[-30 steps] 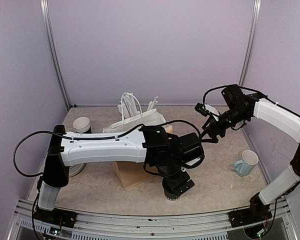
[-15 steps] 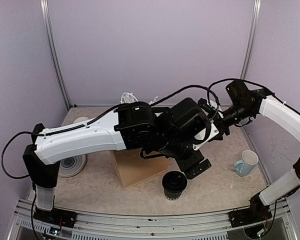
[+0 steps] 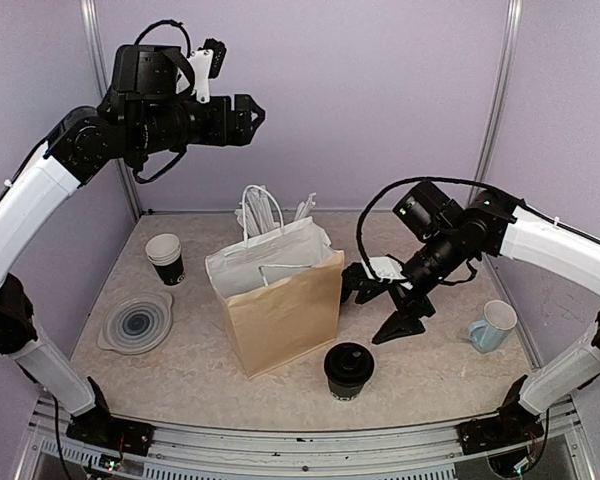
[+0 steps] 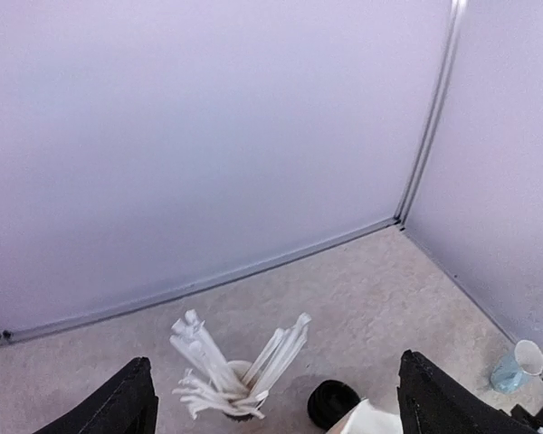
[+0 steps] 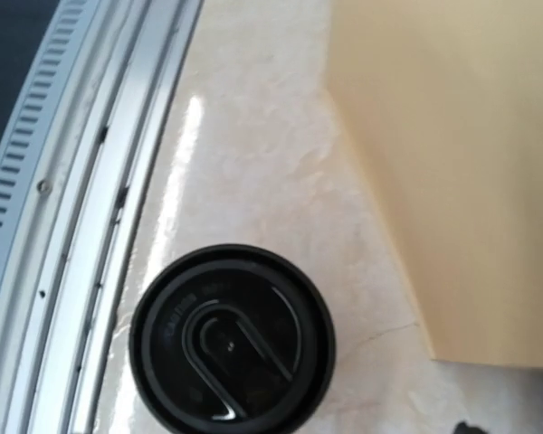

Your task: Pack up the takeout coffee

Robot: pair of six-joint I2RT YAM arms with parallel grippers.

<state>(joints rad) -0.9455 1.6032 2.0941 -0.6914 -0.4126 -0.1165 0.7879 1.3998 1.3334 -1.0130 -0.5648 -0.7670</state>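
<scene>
The takeout coffee (image 3: pixel 349 368), a small black cup with a black lid, stands upright on the table near the front edge, just right of the brown paper bag (image 3: pixel 280 305). Nothing holds it. My right gripper (image 3: pixel 382 305) hangs open a little above and behind the cup, beside the bag's right side. The right wrist view looks straight down on the cup's lid (image 5: pixel 231 339), with the bag wall (image 5: pixel 452 154) to its right; its own fingers barely show there. My left gripper (image 3: pixel 250 115) is raised high at the back left, open and empty, also shown in the left wrist view (image 4: pixel 273 384).
A stack of white-rimmed black cups (image 3: pixel 165 258) and a grey round lid (image 3: pixel 137 322) lie left of the bag. A holder of white wrapped straws (image 4: pixel 235 380) stands behind the bag. A pale blue mug (image 3: pixel 493 326) sits at the right. A metal rail (image 5: pixel 81 181) borders the front edge.
My left arm let go of the cup at the front, then swung up and away to the back left. My right gripper came over from the back right to beside the bag, above the cup.
</scene>
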